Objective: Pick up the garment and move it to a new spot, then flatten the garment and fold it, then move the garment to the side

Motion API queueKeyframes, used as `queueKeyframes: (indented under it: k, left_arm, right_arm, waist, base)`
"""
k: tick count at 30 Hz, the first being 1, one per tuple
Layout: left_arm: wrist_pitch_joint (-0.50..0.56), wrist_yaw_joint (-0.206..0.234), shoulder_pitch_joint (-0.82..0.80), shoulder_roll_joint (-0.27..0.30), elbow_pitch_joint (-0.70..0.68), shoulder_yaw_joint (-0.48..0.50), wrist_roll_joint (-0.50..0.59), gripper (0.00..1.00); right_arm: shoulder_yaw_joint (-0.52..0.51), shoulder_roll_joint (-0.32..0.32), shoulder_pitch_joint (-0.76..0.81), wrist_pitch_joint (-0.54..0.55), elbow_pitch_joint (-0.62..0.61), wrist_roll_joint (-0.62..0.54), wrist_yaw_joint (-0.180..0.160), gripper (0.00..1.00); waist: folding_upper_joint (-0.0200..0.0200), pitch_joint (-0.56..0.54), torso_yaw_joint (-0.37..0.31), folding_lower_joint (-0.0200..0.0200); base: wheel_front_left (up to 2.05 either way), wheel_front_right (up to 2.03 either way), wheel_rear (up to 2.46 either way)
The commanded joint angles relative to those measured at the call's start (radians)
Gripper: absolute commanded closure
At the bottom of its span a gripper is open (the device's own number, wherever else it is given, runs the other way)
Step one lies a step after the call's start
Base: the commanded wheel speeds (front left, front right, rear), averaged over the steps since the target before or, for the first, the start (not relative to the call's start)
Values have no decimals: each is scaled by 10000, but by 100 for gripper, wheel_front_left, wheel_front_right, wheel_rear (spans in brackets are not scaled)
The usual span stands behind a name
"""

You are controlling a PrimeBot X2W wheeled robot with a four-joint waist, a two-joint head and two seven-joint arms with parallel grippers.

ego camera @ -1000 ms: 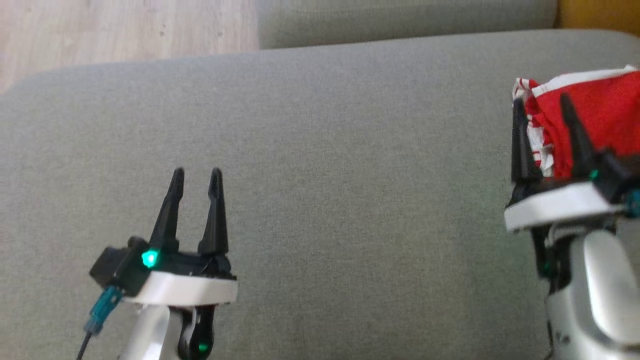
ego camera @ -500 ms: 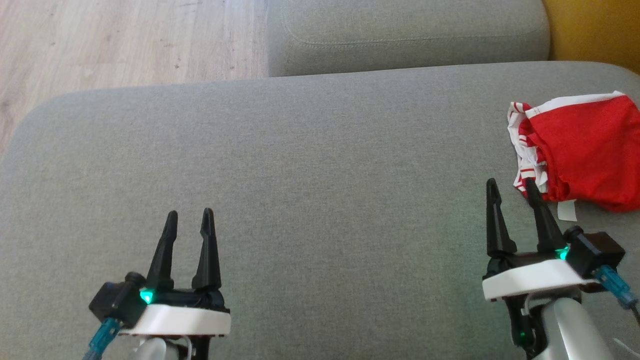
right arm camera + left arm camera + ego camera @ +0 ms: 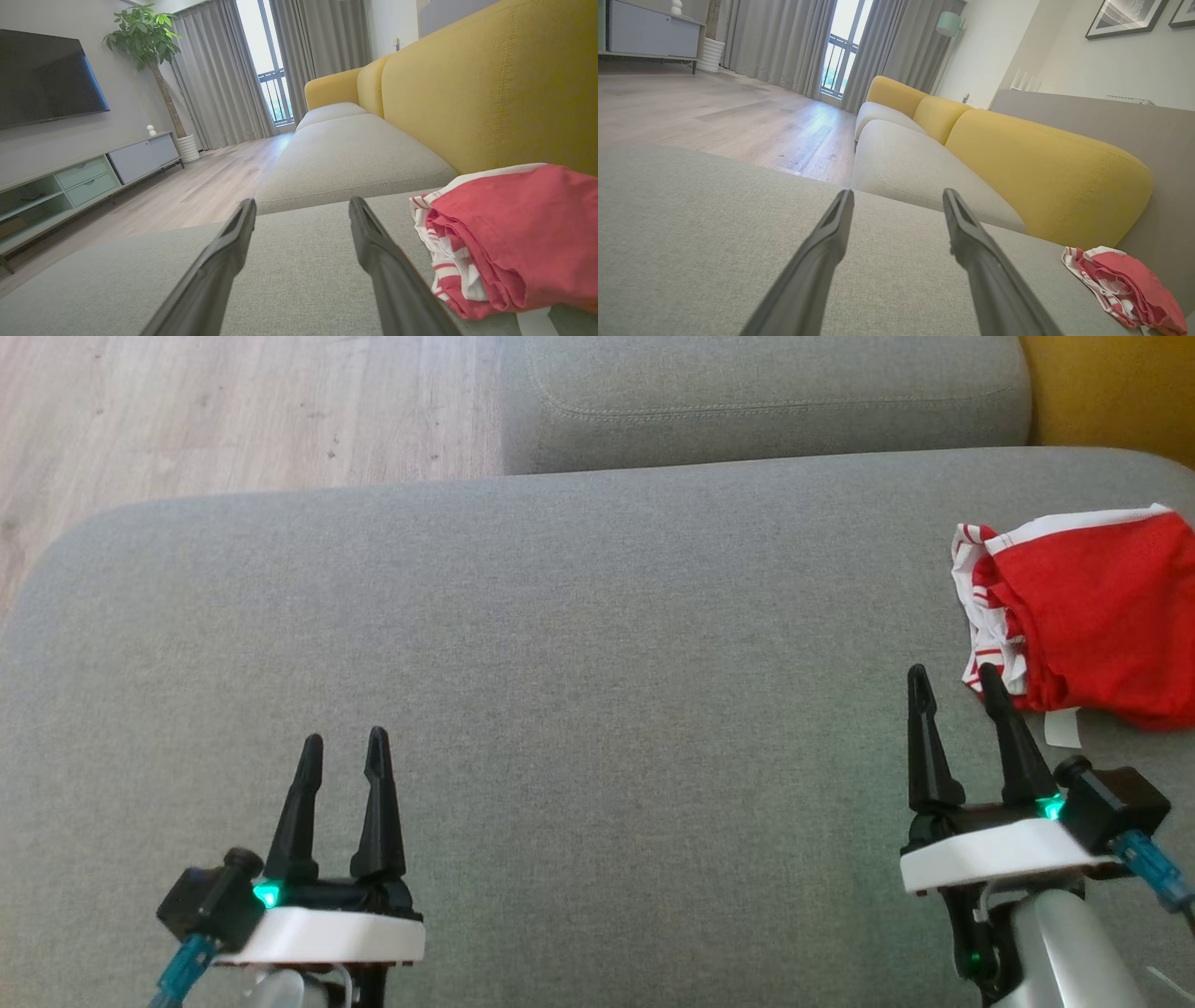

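1. The garment [image 3: 1092, 616], red with a white striped edge, lies bunched in a compact fold on the grey sofa seat [image 3: 597, 663]. It is just ahead and to the outer side of the right gripper [image 3: 952, 672].
2. The right gripper's 2 fingers stand spread and empty. Its outer fingertip is at the cloth's near corner, and whether it touches I cannot tell.
3. The left gripper [image 3: 344, 737] is also spread and empty, well apart from the garment, with bare cushion ahead of it.
4. The bundle's place at the seat's edge, beside the yellow backrest [image 3: 490, 93], suggests it has been set aside, so both grippers hold nothing.
5. 1 second ago the right fingers overlapped the cloth; now only the outer fingertip does. The head camera has also shifted.
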Motion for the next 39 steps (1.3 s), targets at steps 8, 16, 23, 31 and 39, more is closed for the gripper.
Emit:
queueKeyframes:
  k: [8, 16, 23, 31, 39]
  left_arm:
    - [-51, 15, -260, -12, -329, 477, -48, 0]
    - [-51, 15, -236, -12, -331, 494, -42, 0]
    - [-51, 15, -205, -12, -350, 507, -39, 0]
    - [56, 5, 100, 3, 326, 189, -274, 100]
    - [277, 8, 34, 60, 351, 309, -1184, 100]
  right_arm:
    - [252, -3, -247, -134, -340, 19, -7, 0]
    - [263, -3, -238, -135, -339, 25, -7, 0]
    - [326, -3, -182, -135, -385, 22, -7, 0]
    - [69, 6, 110, 40, 336, 311, 0, 100]
    - [-4, -49, 81, 264, 324, 1352, -1, 100]
  waist:
    - [-1, -19, -36, 0]
    - [-1, -55, -40, 0]
    - [-1, -113, -33, 0]
    - [-1, -136, -42, 0]
    - [-1, -152, -65, 0]
  base:
    - [0, 0, 0]
    - [0, 0, 0]
    - [0, 0, 0]
    - [0, 0, 0]
    - [0, 0, 0]
